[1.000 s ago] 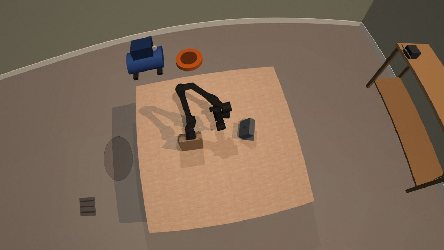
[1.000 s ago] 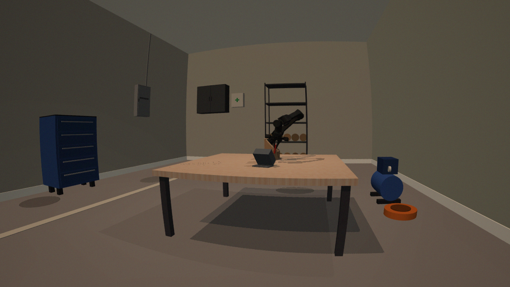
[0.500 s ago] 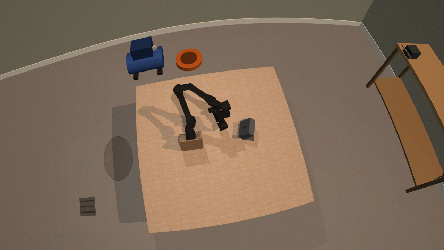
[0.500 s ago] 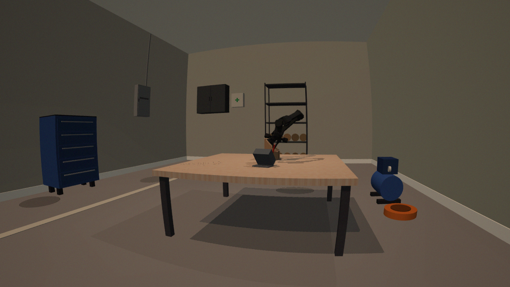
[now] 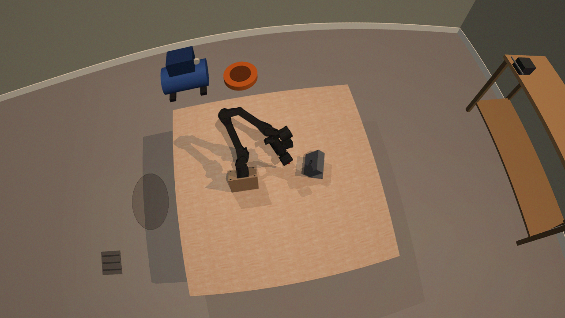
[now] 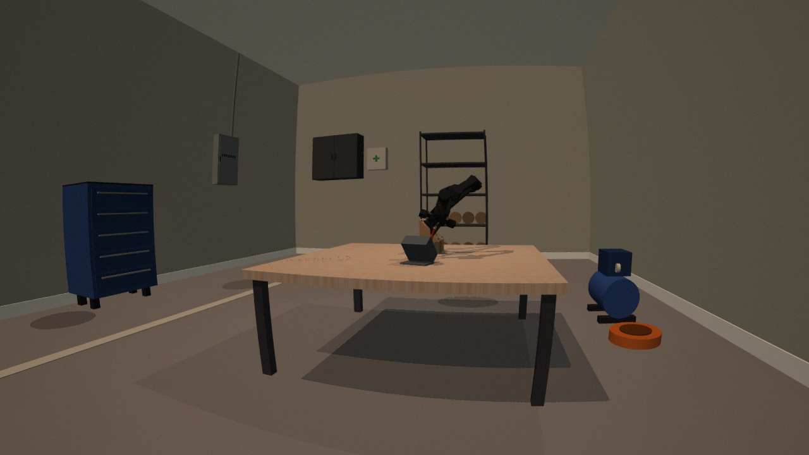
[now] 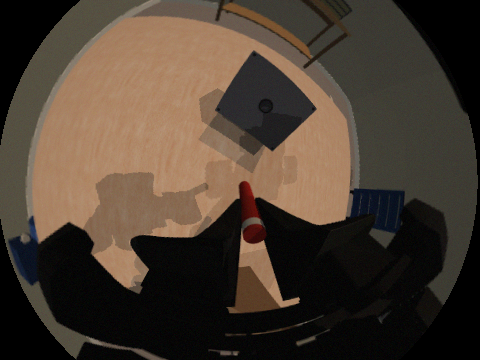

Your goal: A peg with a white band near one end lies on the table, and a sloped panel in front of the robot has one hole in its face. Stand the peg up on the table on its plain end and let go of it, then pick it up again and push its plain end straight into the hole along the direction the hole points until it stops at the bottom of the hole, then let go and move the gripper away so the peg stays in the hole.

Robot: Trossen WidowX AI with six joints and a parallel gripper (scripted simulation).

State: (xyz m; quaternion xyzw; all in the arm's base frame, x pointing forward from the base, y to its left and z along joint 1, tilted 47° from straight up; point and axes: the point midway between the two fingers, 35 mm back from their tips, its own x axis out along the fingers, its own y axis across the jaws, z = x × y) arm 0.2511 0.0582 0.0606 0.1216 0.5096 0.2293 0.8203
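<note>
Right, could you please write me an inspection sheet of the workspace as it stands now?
Surface: light wood-grain table, with shadows across it.
Peg: red, white band at the end nearer the wrist camera, held off the table and tilted; plain end outside the hole.
Sloped panel: dark grey, standing on the table; its one hole has no peg in it.
Clutter: nothing seen on the table.
Tool: shut on the peg.
Cables: nothing seen.
Surroundings: blue compressor-like unit and orange ring on the floor; blue drawer cabinet by a wall.
</note>
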